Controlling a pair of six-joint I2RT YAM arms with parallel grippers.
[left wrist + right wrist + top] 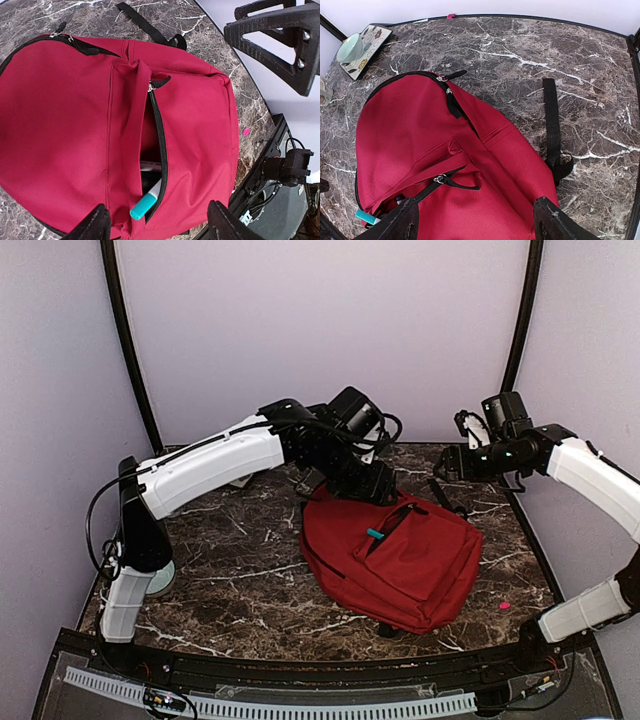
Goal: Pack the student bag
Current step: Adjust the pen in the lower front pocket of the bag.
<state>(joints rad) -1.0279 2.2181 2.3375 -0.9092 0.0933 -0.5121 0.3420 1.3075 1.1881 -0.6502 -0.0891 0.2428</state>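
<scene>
Gently push the marker (145, 204) at six o'clock into the student bag (60, 125); left gripper (160, 225) and right gripper (475, 220) gape empty

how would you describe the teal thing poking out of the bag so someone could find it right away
Find the student bag, the big red backpack lying on the dark marble table. Its front pocket is unzipped, and a marker with a white barrel sticks out of one end of the opening. Its teal cap is the only blue-green spot against the red fabric.
</scene>
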